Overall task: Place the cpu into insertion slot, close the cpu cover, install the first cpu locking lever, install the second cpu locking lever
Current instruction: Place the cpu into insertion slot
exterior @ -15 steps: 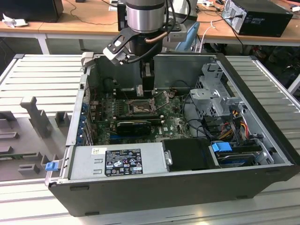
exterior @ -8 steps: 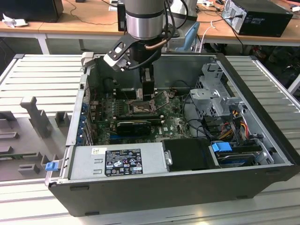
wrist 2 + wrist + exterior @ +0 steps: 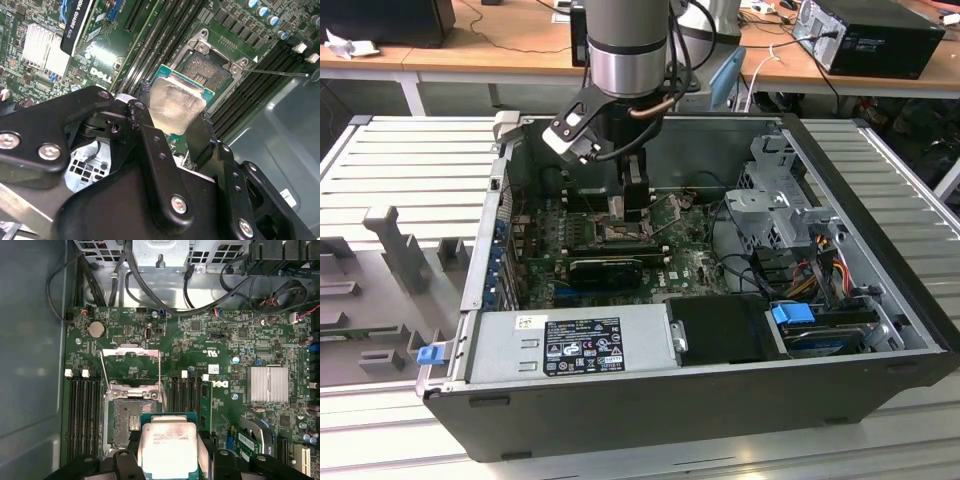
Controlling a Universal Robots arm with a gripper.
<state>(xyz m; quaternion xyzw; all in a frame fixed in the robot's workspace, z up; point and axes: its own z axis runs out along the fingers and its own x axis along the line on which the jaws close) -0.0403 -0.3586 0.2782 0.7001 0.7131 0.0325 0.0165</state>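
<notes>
**Chip held over the open socket, not yet seated**

The slatted counter (image 3: 410,160) carries an open computer case (image 3: 880,250). The arm (image 3: 625,45) reaches down into it from the upper middle of the exterior view. The motherboard (image 3: 695,265) lies flat on the case floor. The power supply (image 3: 570,345) runs along the lower part of the frame, and the drive cage (image 3: 775,200) sits toward the exterior view's right.

The gripper (image 3: 628,212) hangs over the insertion slot (image 3: 130,417), its fingers (image 3: 150,145) pinching the cpu (image 3: 167,447) by two opposite edges. In both wrist views the chip looks level, clear of the board, and overlaps one edge of the slot instead of sitting centred on it. The cpu cover (image 3: 672,208) stands open just beside the slot, and a thin lever wire (image 3: 275,73) points away from it.

The main risk, as I judge it, is the offset. Lowered from here, a corner of the chip could land on the slot's metal rim or come down tilted and press on the contacts. A skewed release could also leave it cocked in the frame.

Room is tight at the sides. Memory slots (image 3: 82,410) flank the socket closely, so the fingers have little space to spread. The upright cover bounds one side. Above the socket the space is open, the case walls are well apart, and the cables (image 3: 150,295) lie beyond the board's edge.
</notes>
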